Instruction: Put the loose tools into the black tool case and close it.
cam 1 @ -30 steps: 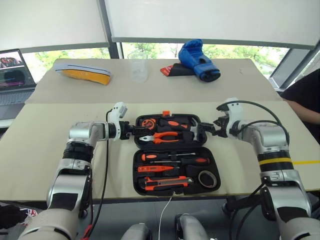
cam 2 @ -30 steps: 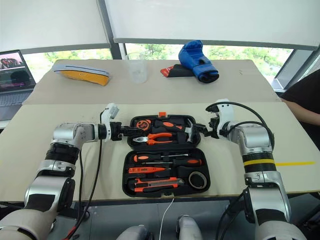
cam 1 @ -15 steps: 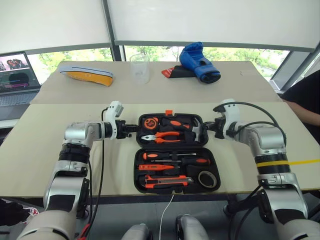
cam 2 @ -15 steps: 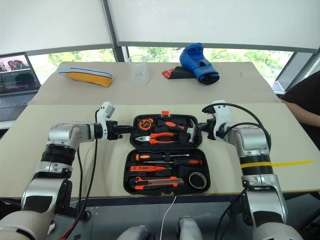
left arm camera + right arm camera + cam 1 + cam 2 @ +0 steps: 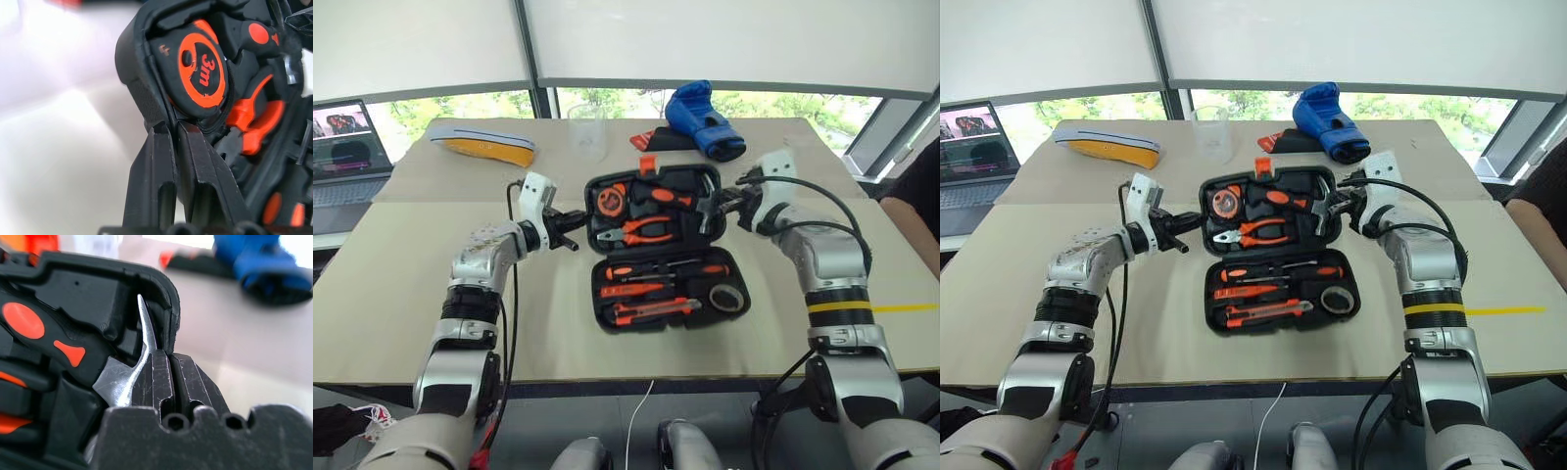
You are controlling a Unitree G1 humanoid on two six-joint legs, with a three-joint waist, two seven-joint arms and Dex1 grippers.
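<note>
I see the black tool case (image 5: 661, 250) lying open at the middle of the tabletop (image 5: 401, 294), its far half tilted up off the surface. My left pincer (image 5: 570, 221) is clamped on the left edge of that raised half, just beside the tape measure (image 5: 203, 73), and my right pincer (image 5: 729, 201) is pinched shut on its right edge, next to the hammer (image 5: 129, 367) head. The near half lies flat and holds 3 screwdrivers (image 5: 661, 279), the utility knife (image 5: 651, 311) and the roll of black tape (image 5: 729, 297). The pliers (image 5: 641, 232) sit in the raised half. A blue boxing glove (image 5: 703, 119) rests at the far side.
</note>
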